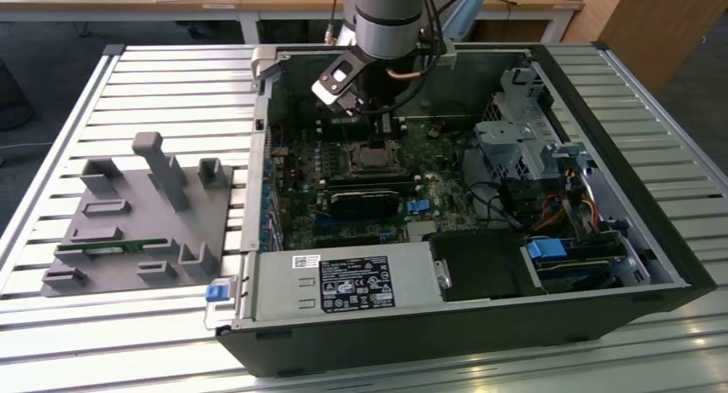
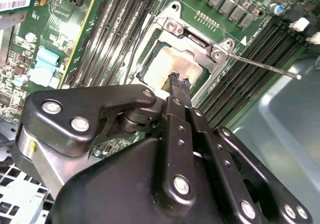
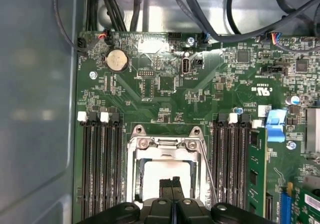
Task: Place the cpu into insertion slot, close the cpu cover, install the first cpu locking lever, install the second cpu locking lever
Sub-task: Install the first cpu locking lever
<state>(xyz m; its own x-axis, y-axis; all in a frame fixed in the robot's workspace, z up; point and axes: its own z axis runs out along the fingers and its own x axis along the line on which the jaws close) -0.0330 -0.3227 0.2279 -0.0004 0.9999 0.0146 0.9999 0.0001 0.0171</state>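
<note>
Black robot hand (image 3: 172,184), fingers pressed together and grasping nothing, tips poised on the pale silvery-beige square cpu (image 3: 159,170), which lies framed by the thin silvery metal cpu cover (image 3: 134,159), green circuit board (image 3: 165,89) beyond.

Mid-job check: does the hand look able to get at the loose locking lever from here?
Likely yes. The hand hangs shut right over the cpu, and the lever juts out free close beside it, with nothing lying across it.
</note>
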